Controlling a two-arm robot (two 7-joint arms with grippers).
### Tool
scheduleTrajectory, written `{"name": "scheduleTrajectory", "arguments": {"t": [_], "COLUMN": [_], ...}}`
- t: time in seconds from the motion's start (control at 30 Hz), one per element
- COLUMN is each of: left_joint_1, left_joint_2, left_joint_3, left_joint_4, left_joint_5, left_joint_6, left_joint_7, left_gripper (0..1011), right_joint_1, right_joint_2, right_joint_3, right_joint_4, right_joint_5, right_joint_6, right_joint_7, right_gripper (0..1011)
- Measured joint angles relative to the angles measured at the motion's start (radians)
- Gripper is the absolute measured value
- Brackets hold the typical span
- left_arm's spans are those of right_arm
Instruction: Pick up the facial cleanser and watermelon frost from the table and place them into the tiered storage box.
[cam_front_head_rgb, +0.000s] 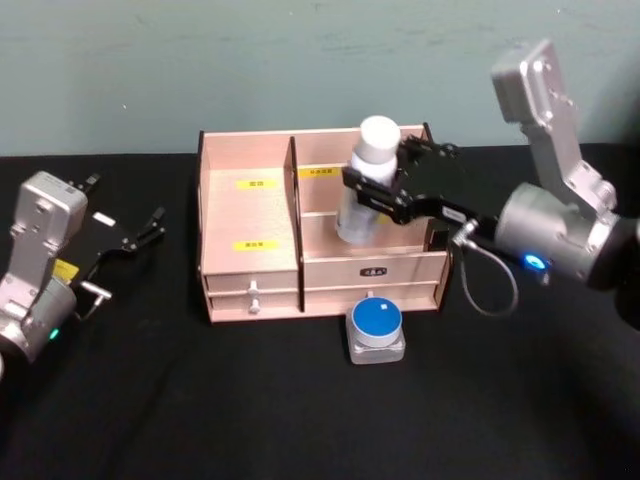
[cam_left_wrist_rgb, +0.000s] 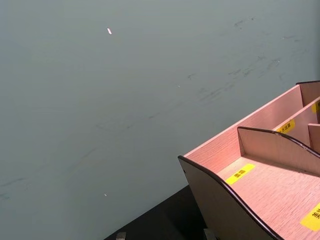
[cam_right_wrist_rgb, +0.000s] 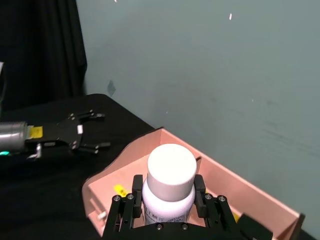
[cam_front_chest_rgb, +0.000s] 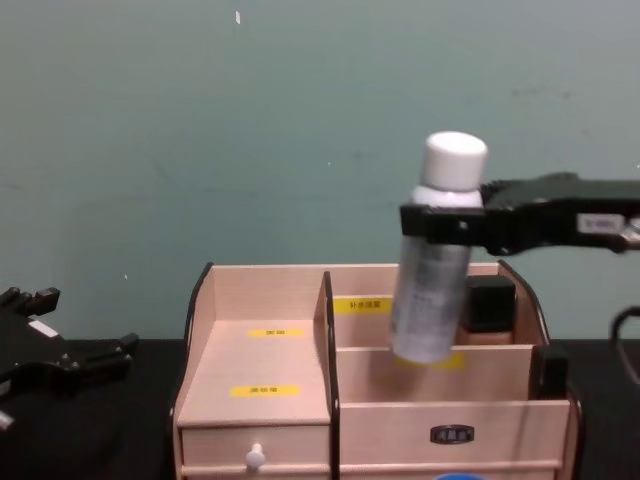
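My right gripper (cam_front_head_rgb: 385, 172) is shut on the facial cleanser (cam_front_head_rgb: 362, 190), a tall pale bottle with a white cap. It holds the bottle slightly tilted, over the right-hand compartments of the tiered storage box (cam_front_head_rgb: 250, 270). In the chest view the bottle (cam_front_chest_rgb: 433, 280) hangs from the gripper (cam_front_chest_rgb: 445, 222), its base level with the middle tier of the box (cam_front_chest_rgb: 270, 400). The right wrist view shows the fingers (cam_right_wrist_rgb: 136, 187) clamping it below the cap (cam_right_wrist_rgb: 171, 169). The watermelon frost (cam_front_head_rgb: 377, 326), a small blue-lidded jar, stands on the table in front of the box. My left gripper (cam_front_head_rgb: 140, 235) rests open at the far left.
A dark-capped item (cam_front_chest_rgb: 490, 300) stands in the box's back right compartment. The box's left tiers (cam_left_wrist_rgb: 260, 190) hold nothing. A black cloth covers the table (cam_front_head_rgb: 300, 420), and a teal wall rises close behind the box. A cable (cam_front_head_rgb: 490, 285) loops below my right wrist.
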Motion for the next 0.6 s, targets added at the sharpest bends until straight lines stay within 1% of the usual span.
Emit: {"name": "scheduleTrajectory", "arguments": {"t": [0.17,0.23,0.33,0.53,0.6], "left_joint_1": [0.0,0.0,0.0,0.0,0.0], "left_joint_2": [0.0,0.0,0.0,0.0,0.0], "left_joint_3": [0.0,0.0,0.0,0.0,0.0], "left_joint_4": [0.0,0.0,0.0,0.0,0.0], "left_joint_5": [0.0,0.0,0.0,0.0,0.0], "left_joint_6": [0.0,0.0,0.0,0.0,0.0], "left_joint_7": [0.0,0.0,0.0,0.0,0.0], "left_gripper": [1001,1001,1001,1001,1001], "right_joint_1": [0.063,0.07,0.109,0.157,0.166], "right_joint_2": [-0.037,-0.042,-0.067,-0.105,-0.113], "right_joint_3": [-0.024,-0.025,-0.032,-0.041,-0.045], "right_joint_4": [0.06,0.069,0.118,0.194,0.207], "right_joint_5": [-0.023,-0.025,-0.035,-0.047,-0.049], "right_joint_6": [0.004,0.005,0.005,-0.001,-0.003], "right_joint_7": [-0.01,-0.011,-0.015,-0.013,-0.01], "right_gripper": [601,601,601,601,601]}}
